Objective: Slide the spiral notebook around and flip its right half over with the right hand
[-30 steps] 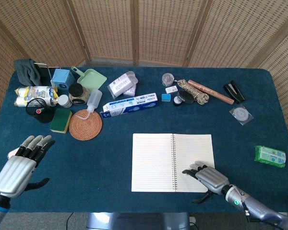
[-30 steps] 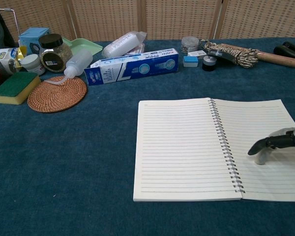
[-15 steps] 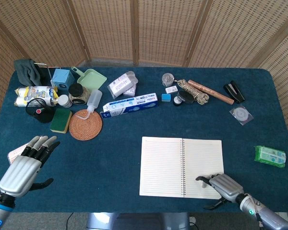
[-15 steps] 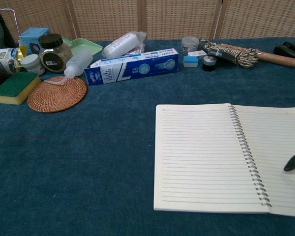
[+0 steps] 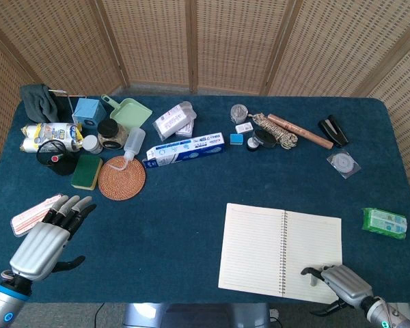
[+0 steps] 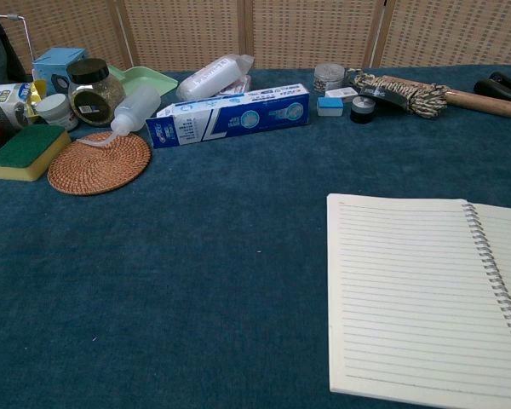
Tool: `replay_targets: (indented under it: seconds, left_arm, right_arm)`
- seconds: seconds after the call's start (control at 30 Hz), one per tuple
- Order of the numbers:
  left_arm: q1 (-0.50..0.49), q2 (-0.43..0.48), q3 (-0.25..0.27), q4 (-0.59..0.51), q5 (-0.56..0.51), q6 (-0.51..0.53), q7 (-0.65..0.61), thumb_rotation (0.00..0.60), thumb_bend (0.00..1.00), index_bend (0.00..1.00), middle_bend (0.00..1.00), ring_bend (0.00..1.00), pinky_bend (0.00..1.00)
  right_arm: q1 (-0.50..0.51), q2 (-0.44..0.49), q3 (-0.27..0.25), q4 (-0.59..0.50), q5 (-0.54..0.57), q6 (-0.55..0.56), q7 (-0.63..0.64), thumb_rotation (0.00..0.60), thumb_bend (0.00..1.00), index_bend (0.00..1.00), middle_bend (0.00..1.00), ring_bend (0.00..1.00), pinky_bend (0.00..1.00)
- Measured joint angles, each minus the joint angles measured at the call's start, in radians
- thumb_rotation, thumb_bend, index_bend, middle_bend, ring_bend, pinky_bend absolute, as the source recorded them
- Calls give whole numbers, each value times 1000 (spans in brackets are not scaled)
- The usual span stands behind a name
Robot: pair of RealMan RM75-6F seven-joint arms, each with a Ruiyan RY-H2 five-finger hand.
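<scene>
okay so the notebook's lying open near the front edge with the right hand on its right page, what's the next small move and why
Probably stop dragging it toward the front-right. The spiral notebook lies open close to the table edge, and the right hand rests on the right page's near corner. Next, I'd work fingertips under that page's outer edge to begin the flip.

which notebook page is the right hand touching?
The right-hand page of the spiral notebook: the right hand rests its fingers near its bottom edge. The left page is untouched.
</scene>
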Motion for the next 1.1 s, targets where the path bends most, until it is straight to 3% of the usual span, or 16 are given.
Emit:
replay_targets:
  seconds: [0.43,0.73,0.93,1.1]
  left_arm:
    - [-3,-6,3,2,2,0,-5,600,56,0,0,0,0]
    - [0,1,6,1,5,8,-8,600,56,0,0,0,0]
    - [-2,-2,7,1,3,5,-7,600,56,0,0,0,0]
    - [-4,-5,9,0,5,0,-2,600,56,0,0,0,0]
  right_arm:
    - [-45,18,-21,0,-42,65,-1,329,133,213,440,336,396]
    - [-82,12,-3,17,-61,164,-19,300,147,224,438,370,417]
    - [-141,-6,25,81,-67,295,-16,298,216,219,378,394,421]
    - [-206,-53,50,204,-48,385,8,305,238,179,324,362,419]
